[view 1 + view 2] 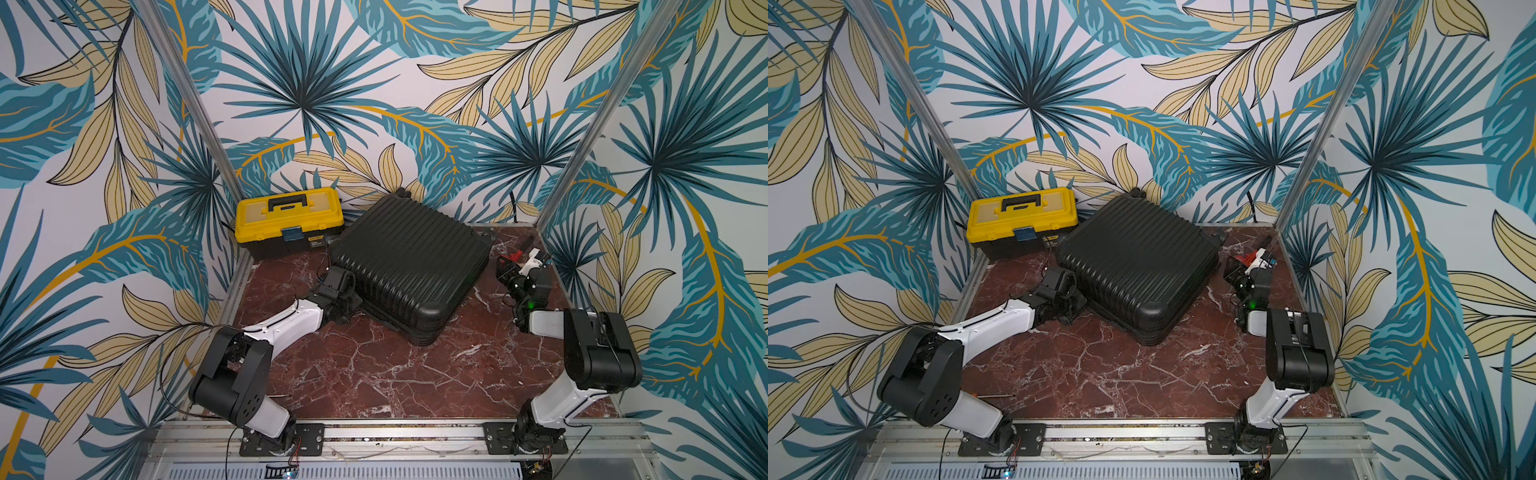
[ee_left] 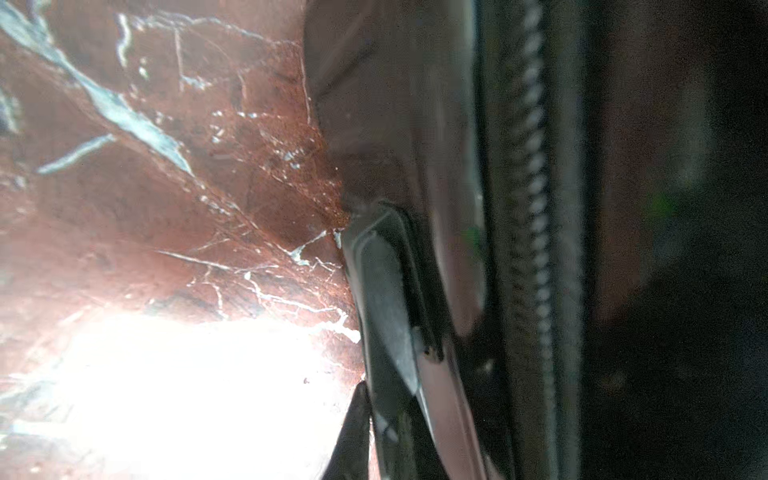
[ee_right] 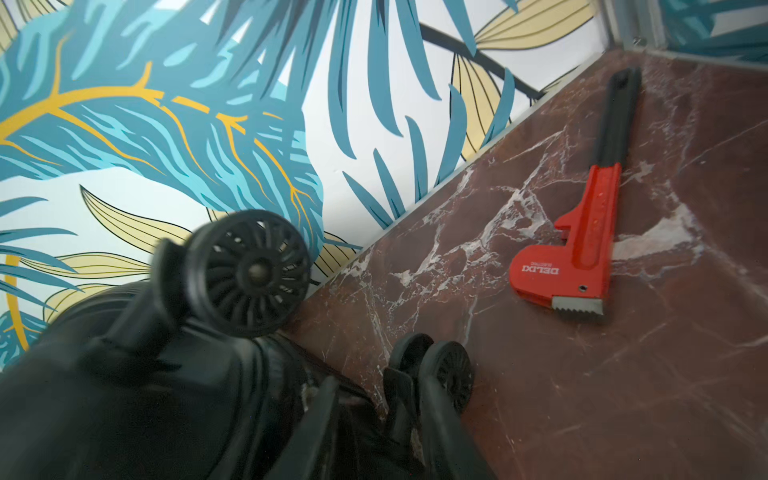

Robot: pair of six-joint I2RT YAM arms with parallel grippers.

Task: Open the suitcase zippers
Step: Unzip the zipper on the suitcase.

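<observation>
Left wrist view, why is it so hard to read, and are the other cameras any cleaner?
Left wrist view: white glare blows out part of the marble table, the suitcase side is dim, its zipper teeth soft, the rest nearly black. Right wrist view: the nearest suitcase wheel is blurred, the red pipe wrench sharp. Both top views: even light, the suitcase ribs crisp.

One suitcase (image 1: 411, 266), one toolbox (image 1: 286, 218), one wrench (image 3: 590, 232)

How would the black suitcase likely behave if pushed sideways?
Lying flat, the suitcase would probably slide on the marble tabletop rather than tip. Its wheels sit at one end, not underneath, so rolling seems unlikely. Its ribbed shell looks stiff.
</observation>
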